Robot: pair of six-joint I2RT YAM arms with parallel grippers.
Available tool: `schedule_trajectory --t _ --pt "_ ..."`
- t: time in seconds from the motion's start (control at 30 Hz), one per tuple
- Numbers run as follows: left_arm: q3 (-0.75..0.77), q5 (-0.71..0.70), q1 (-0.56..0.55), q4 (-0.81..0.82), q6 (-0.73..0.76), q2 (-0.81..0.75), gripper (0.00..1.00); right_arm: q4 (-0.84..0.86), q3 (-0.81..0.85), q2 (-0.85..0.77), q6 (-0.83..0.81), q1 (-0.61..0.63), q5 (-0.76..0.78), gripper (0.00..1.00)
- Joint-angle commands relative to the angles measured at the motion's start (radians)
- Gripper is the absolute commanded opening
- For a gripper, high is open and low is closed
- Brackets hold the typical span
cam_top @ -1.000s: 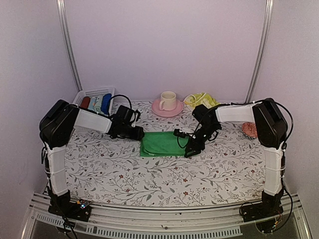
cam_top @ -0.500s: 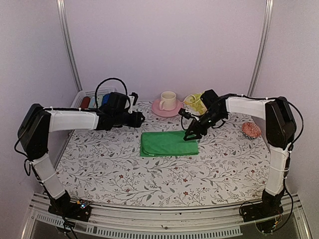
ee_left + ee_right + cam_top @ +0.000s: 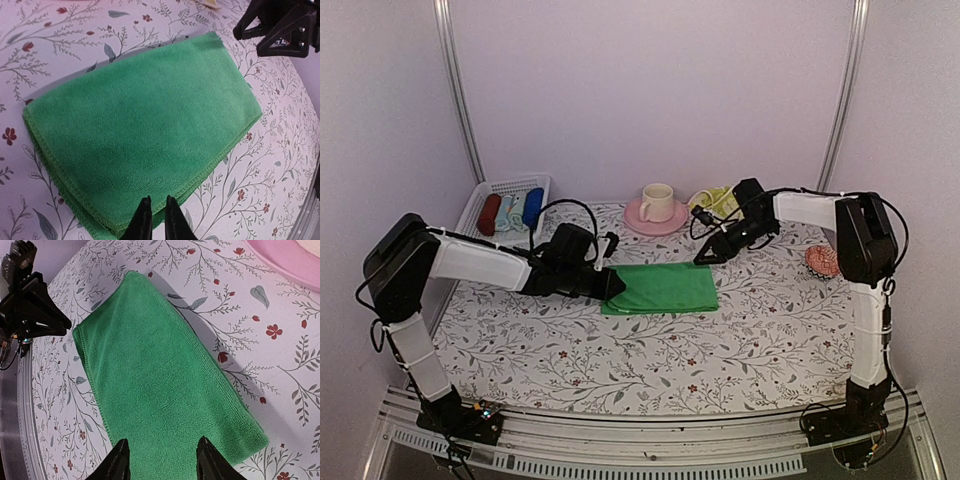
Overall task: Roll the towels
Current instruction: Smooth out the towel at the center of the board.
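Left pincer [image 3: 157, 214] moved in, nearly shut above green towel [image 3: 145, 125] at 9 o'clock; right pincer [image 3: 162, 451] open, empty. Keep your roll tight.

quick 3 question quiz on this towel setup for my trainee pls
1. True or false: the green towel is already rolled up.
2. Where do the three rolled cloths lie? A in the white basket B on the pink saucer C under the green towel
3. Which tool has its jaws wide apart?
Key: 1 false, it lies folded flat. 2 A. 3 the right tool.
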Motion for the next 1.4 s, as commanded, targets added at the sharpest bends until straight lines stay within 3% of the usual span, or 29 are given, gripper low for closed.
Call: schedule_trajectory --t 0.0,0.3,0.67,0.83,1.1,1.23,1.37 --pt "-0.048 0.039 0.005 0.069 -0.052 0.025 0.1 0.005 0.024 0.057 0.026 0.006 -0.002 0.46" --pt "-0.13 -0.016 0.004 0.067 -0.091 0.044 0.0 0.037 0.018 0.114 0.09 0.003 0.065 0.46" --pt "-0.183 -0.075 0.017 0.071 -0.093 0.051 0.0 0.025 0.014 0.12 0.084 0.003 0.101 0.46" --pt "-0.168 -0.123 0.021 0.042 -0.076 -0.01 0.23 -0.006 0.001 0.053 0.03 0.004 0.015 0.51" --pt "-0.109 -0.21 0.028 -0.018 -0.03 -0.116 0.48 -0.046 -0.039 -0.082 -0.059 0.003 -0.083 0.6" --pt "-0.068 -0.209 0.029 -0.009 -0.013 -0.122 0.5 -0.108 -0.077 -0.099 -0.145 0.001 -0.136 0.58" --pt "0.003 -0.194 0.039 -0.002 0.016 -0.067 0.5 -0.208 -0.087 -0.064 -0.211 0.001 -0.212 0.5"
